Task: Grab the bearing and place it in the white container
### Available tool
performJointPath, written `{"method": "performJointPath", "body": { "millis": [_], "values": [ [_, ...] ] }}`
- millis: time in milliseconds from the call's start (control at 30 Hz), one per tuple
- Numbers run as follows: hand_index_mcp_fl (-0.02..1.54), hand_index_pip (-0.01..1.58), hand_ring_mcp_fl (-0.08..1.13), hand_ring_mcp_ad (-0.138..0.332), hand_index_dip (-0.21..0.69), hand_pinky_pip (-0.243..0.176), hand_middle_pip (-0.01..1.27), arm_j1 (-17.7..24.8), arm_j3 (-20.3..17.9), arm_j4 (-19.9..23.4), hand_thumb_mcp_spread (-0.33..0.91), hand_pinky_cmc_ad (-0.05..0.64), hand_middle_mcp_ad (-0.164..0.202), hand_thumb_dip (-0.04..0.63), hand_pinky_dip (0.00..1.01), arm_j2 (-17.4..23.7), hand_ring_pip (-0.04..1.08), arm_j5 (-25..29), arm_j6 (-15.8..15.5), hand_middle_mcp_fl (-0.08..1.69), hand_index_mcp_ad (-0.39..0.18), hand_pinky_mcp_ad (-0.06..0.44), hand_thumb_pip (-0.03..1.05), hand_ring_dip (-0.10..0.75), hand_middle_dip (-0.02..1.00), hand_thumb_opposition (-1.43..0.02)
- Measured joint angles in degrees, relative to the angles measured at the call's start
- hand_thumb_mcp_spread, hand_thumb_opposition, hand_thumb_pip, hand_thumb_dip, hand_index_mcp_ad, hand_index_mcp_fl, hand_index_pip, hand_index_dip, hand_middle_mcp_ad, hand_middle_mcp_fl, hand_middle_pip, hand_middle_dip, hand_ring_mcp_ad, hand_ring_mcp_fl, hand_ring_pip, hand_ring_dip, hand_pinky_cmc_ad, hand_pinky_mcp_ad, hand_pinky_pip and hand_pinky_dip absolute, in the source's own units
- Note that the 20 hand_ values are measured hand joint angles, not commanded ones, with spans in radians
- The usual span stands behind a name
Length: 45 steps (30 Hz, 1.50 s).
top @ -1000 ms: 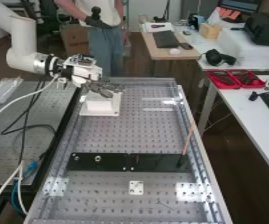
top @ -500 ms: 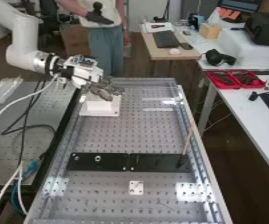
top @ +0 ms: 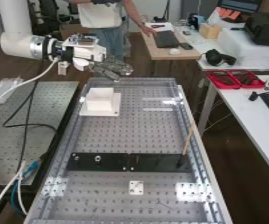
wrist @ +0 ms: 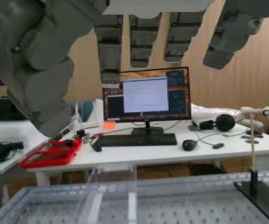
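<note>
In the high view, your hand (top: 111, 67) is above the far end of the perforated surface (top: 131, 137), apart from the white container (top: 100, 101), which sits upright on its base. Nearer you, small round pieces (top: 97, 158) lie on a black plate (top: 111, 163); you cannot tell whether one is the bearing.

In the wrist view, your fingers (wrist: 110, 52) hang released, with nothing between them and the thumb (wrist: 41, 80).

Hand (top: 110, 67), raised near the far end of one perforated surface (top: 118, 136); thereon, one white container (top: 100, 101); two black plates (top: 113, 163), adjoining.
</note>
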Motion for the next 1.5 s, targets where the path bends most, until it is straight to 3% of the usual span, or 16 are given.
{"method": "performJointPath", "body": {
  "millis": [300, 533, 1000, 1500],
  "values": [
    [0.04, 0.26, 0.01, 0.105, 0.098, -0.079, 0.09, -8.0, 8.4, -4.5, 0.21, 0.325, 0.005, 0.22, 0.19, 0.6, 0.08, -10.5, -0.2, 0.05, -0.101, 0.264, 0.67, 0.044, 0.14, -0.73],
    [0.07, 0.15, 0.01, 0.11, 0.124, -0.079, 0.1, -11.9, 11.5, -6.8, 0.21, 0.325, 0.005, 0.204, 0.19, -0.2, 0.08, -14.6, -0.9, 0.05, -0.101, 0.264, 0.65, 0.044, 0.14, -0.72],
    [0.12, 0.1, 0.01, 0.106, 0.152, -0.075, 0.1, -14.8, 15.3, -9.6, 0.22, 0.325, 0.005, 0.204, 0.19, -1.7, 0.08, -18.2, -2.1, 0.05, -0.105, 0.264, 0.65, 0.044, 0.14, -0.71],
    [0.13, 0.1, 0.01, 0.106, 0.173, -0.075, 0.1, -16.3, 15.7, -10.8, 0.22, 0.325, 0.002, 0.204, 0.19, -2.1, 0.08, -18.8, -1.6, 0.05, -0.105, 0.264, 0.62, 0.042, 0.14, -0.71]
  ]
}}
